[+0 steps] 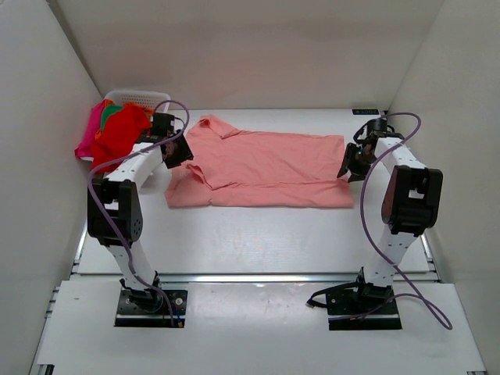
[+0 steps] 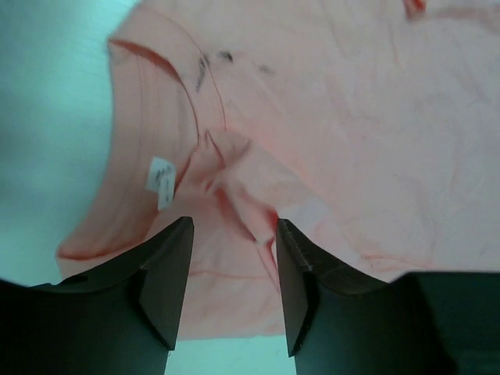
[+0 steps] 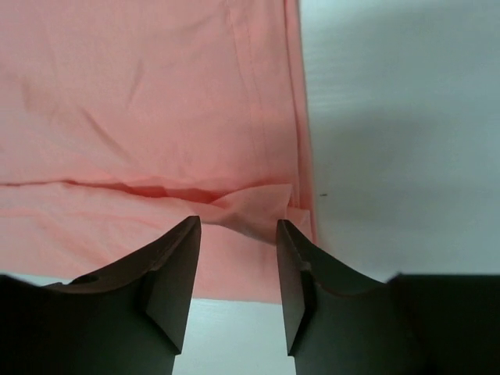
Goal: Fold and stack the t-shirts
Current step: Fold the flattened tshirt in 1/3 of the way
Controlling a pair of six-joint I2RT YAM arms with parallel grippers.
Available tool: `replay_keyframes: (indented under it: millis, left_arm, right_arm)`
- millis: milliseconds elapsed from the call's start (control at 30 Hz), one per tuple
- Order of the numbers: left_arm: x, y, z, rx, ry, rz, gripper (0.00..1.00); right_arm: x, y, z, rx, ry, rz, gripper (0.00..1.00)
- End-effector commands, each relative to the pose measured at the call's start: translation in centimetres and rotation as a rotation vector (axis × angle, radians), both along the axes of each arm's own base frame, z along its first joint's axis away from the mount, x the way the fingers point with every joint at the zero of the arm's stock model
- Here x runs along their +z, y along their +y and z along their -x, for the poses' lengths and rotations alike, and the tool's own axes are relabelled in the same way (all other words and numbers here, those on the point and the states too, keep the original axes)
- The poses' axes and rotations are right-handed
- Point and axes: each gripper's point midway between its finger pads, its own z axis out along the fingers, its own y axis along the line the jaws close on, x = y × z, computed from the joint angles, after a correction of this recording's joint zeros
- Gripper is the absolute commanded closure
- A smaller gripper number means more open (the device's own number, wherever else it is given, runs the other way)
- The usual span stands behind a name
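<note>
Salmon-pink cloth covers the middle of the desk (image 1: 258,234). It is the large salmon-pink t-shirt (image 1: 266,168), lying flat and folded lengthwise between the two hands. The left hand (image 1: 176,153) hangs over its neck end and the right hand (image 1: 350,166) over the opposite end.

In the left wrist view, the left hand's fingers (image 2: 168,273) stand apart and clench nothing. A raised ridge of cloth (image 2: 234,183) runs forward from the gap between them. The collar (image 2: 148,86) curves away ahead and to the left. A small white label (image 2: 160,181) sits just ahead of the left finger.

In the right wrist view, the right hand's fingers (image 3: 172,273) are likewise parted and grasp nothing. A small pucker (image 3: 254,205) stands just ahead of the gap, at the shirt's edge. Bare desk lies ahead and to the right of that hand.

On the outer side of the left hand, close by, a red t-shirt (image 1: 119,139) lies heaped with a magenta t-shirt (image 1: 87,133) and a patch of green and orange cloth (image 1: 111,114). The heap rests against a white basket (image 1: 137,97), well apart from the right hand.
</note>
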Motion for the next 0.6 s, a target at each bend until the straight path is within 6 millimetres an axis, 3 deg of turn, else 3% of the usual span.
replay_keyframes:
  millis: [0, 33, 100, 200, 233, 267, 333, 367, 433, 500, 533, 567]
  left_arm:
    - [6.2, 2.0, -4.8, 0.087, -0.216, 0.045, 0.41]
    - [6.7, 1.8, -5.1, 0.088, -0.231, 0.047, 0.39]
    - [9.7, 1.9, -5.6, 0.088, -0.299, 0.047, 0.38]
    - [10.4, 1.8, -4.2, 0.059, -0.286, 0.032, 0.37]
    - [8.5, 1.0, -2.8, 0.027, -0.218, 0.027, 0.38]
    - [8.3, 0.8, -1.6, 0.012, -0.195, 0.021, 0.38]
    - [5.2, 0.3, 1.9, -0.022, -0.095, 0.006, 0.39]
    - [5.2, 0.0, 3.4, -0.039, -0.087, 0.002, 0.39]
    - [2.4, -0.3, 7.9, -0.068, -0.009, -0.011, 0.37]
    - [0.5, -0.7, 10.7, -0.086, 0.019, -0.024, 0.34]
    - [-0.9, -0.2, 12.6, -0.071, 0.05, -0.04, 0.32]
    - [-1.2, -0.2, 12.9, -0.068, 0.044, -0.043, 0.31]
  right_arm:
    - [3.9, -1.3, -2.8, -0.04, -0.168, 0.08, 0.58]
    - [4.1, -1.4, -2.5, -0.05, -0.181, 0.08, 0.57]
    - [5.6, -1.7, -2.1, -0.08, -0.227, 0.072, 0.54]
    - [5.1, -1.9, -0.2, -0.1, -0.217, 0.059, 0.54]
    - [4.8, -1.8, 0.4, -0.096, -0.208, 0.058, 0.54]
    - [4.3, -1.6, 1.4, -0.096, -0.191, 0.056, 0.54]
    - [4.3, -1.3, 2.7, -0.098, -0.181, 0.053, 0.54]
    - [3.7, -0.8, 3.5, -0.092, -0.162, 0.046, 0.54]
    - [3.5, -0.4, 4.9, -0.096, -0.147, 0.044, 0.54]
    - [2.9, 0.3, 6.1, -0.104, -0.14, 0.042, 0.53]
    - [3.3, 0.7, 6.3, -0.11, -0.156, 0.036, 0.5]
    - [2.7, 1.2, 6.6, -0.12, -0.147, 0.024, 0.44]
